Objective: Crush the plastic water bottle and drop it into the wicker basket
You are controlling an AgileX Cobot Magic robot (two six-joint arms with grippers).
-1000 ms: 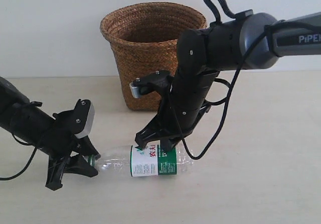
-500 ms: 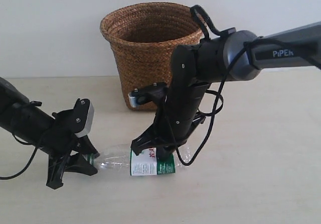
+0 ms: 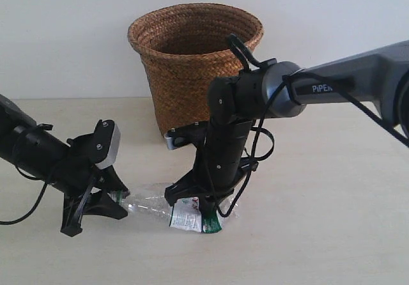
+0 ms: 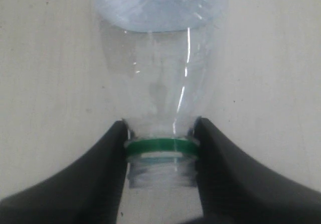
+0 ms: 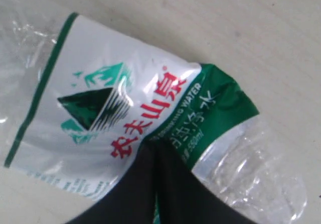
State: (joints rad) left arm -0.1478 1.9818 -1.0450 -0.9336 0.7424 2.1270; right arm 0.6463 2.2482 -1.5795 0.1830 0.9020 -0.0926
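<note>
The plastic water bottle (image 3: 153, 202) lies on its side on the table, in front of the wicker basket (image 3: 192, 74). My left gripper (image 3: 114, 199) is shut on the bottle's neck; in the left wrist view both fingers (image 4: 100, 174) clamp the bare thread just below the green ring, with the gripper (image 4: 160, 148) on the neck and the bottle's clear shoulder (image 4: 160, 73) beyond. My right gripper (image 3: 201, 200) presses down from above on the labelled body, which is flattened and creased. Its fingers are together, tips (image 5: 159, 151) dug into the crumpled white-and-green label (image 5: 100, 98).
The basket stands upright at the back of the pale table (image 3: 332, 221), against a white wall. The right arm (image 3: 319, 90) and its looping cable (image 3: 262, 151) pass in front of the basket's right side.
My right gripper has come straight down onto the bottle, and the labelled body has gone from round to squashed and shorter. The left gripper stays clamped on the neck.
</note>
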